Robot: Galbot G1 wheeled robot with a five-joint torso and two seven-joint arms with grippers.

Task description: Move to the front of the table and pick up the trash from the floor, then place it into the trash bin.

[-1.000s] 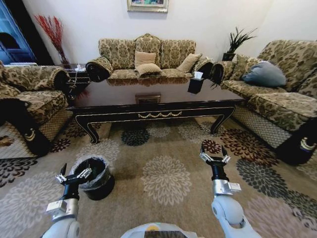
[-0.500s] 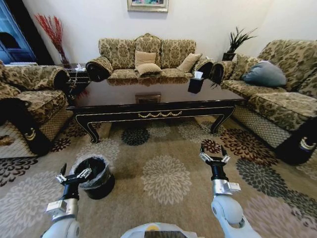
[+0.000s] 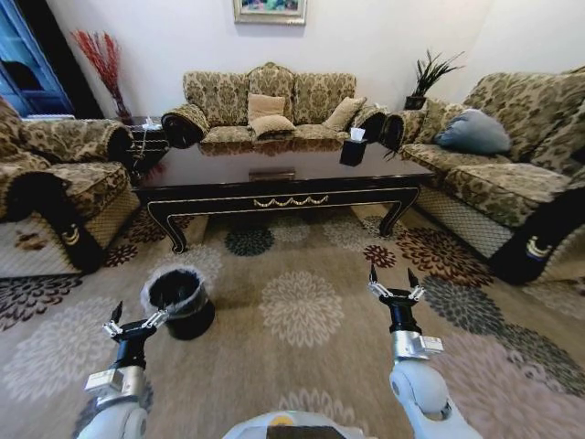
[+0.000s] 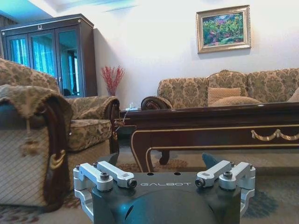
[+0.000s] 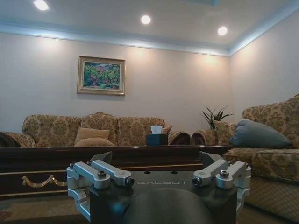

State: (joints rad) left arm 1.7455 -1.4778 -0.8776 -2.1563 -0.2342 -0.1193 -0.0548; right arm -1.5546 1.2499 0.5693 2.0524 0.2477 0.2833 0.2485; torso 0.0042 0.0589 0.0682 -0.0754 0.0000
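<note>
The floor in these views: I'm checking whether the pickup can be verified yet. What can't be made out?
- Trash: no litter bit is identifiable on the floor in the head view; too small against the flower pattern.
- Trash bin: contents hidden in its dark interior.
- Carpet under the table: shadowed.
- Wrist views: gripper bodies block the nearby carpet.

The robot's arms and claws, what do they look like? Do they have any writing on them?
Each arm is smooth and silvery-grey, ending in a black wrist. The left gripper and the right gripper each have two thin dark pointed fingers on silver metal links with small screws. The black block behind the fingers has GALBOT written on it in pale letters.
</note>
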